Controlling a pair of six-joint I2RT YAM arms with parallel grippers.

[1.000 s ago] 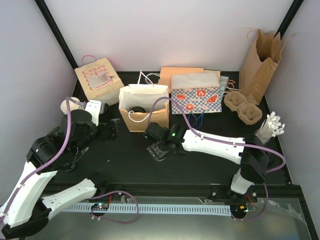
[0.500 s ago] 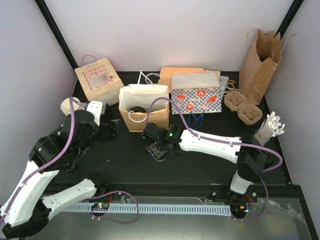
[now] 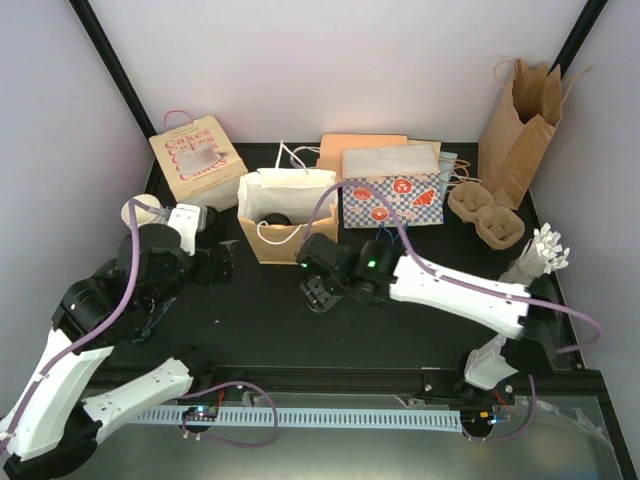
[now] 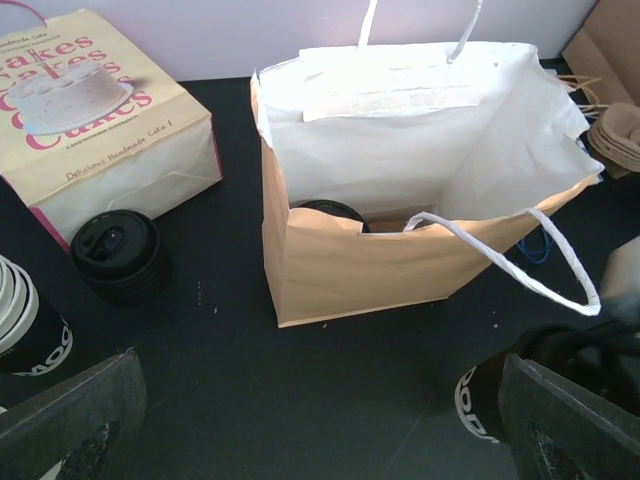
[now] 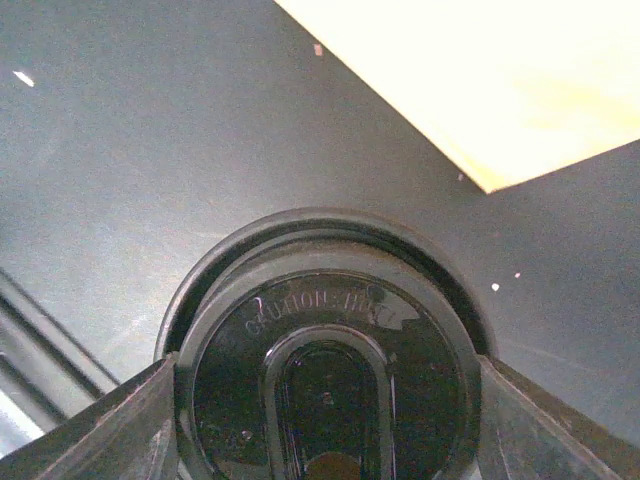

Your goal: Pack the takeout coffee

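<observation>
The takeout coffee fills the right wrist view from above, its round black lid pressed between the two fingers of my right gripper, which is shut on it. From above, that gripper hangs just in front of the open brown paper bag and hides the cup. In the left wrist view the cup's dark side shows at lower right. A second black lid shows inside the bag. My left gripper stands open to the bag's left, holding nothing.
A stack of black lids and stacked cups sit left of the bag. At the back are a "Cakes" bag, a checked bag, a tall brown bag and a pulp cup carrier.
My right gripper's fingers have closed in on the cup's lid. The right arm's elbow has swung out to the right. The left arm has barely moved.
</observation>
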